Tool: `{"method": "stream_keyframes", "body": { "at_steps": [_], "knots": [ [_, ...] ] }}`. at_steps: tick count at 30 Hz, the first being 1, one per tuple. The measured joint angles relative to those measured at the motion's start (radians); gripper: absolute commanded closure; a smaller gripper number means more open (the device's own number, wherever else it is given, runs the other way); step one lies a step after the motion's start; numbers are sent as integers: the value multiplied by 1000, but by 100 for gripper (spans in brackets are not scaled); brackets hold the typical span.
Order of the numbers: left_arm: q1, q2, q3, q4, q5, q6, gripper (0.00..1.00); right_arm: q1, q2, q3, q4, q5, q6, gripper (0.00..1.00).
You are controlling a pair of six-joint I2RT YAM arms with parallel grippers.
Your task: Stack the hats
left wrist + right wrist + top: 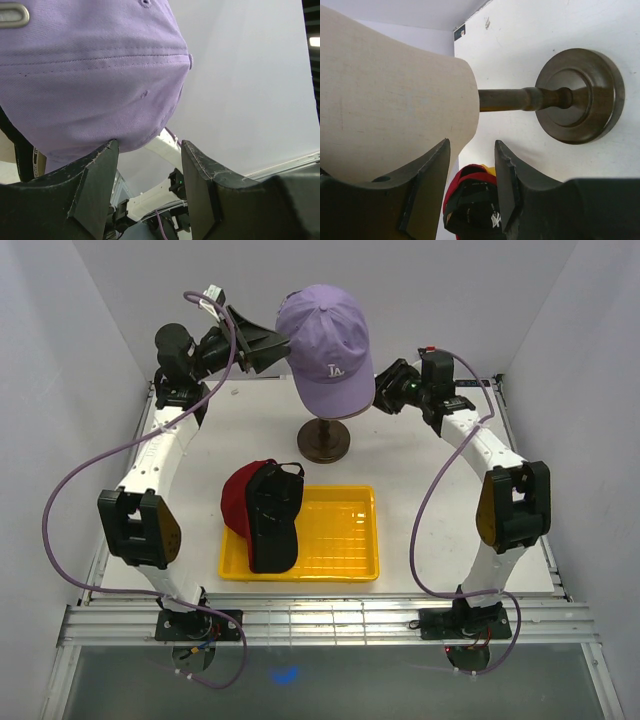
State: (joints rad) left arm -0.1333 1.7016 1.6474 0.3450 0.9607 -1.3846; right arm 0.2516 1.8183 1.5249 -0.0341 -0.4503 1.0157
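Observation:
A lavender hat (pixel 325 335) sits on a cream mannequin head (pixel 385 90) at the back of the table. My left gripper (pixel 283 348) is at its rear left side, open. In the left wrist view the lavender hat (pixel 90 75) rests against the tip of one finger, and my left gripper (pixel 150 145) has nothing between its jaws. My right gripper (pixel 378 390) is at the hat's right side, open beside the head, its jaws empty (pixel 470 145). A black hat (pixel 273 520) lies on a red hat (pixel 238 498) at the left end of the yellow tray (pixel 340 540).
The mannequin head stands on a dark wooden post with a round base (pixel 324 440) on the white table. The base (pixel 580 95) also shows in the right wrist view. White walls close in the back and both sides.

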Motion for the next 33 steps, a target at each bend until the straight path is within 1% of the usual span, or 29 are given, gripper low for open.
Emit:
{"method": "stream_keyframes", "body": {
  "at_steps": [9,17,25,29,33],
  "knots": [
    [0,34,18,-1,0,-8,37,46,-31,-154,221,-8,130,51],
    [2,42,31,-1,-2,-11,37,93,-42,-248,353,5,208,51],
    [2,44,44,-1,-1,-12,37,131,-77,-317,379,16,225,51],
    [1,44,48,-1,1,-12,36,121,-146,-373,372,30,219,51],
    [1,44,54,-1,2,-12,36,89,-218,-385,326,52,194,50]
  ]
}}
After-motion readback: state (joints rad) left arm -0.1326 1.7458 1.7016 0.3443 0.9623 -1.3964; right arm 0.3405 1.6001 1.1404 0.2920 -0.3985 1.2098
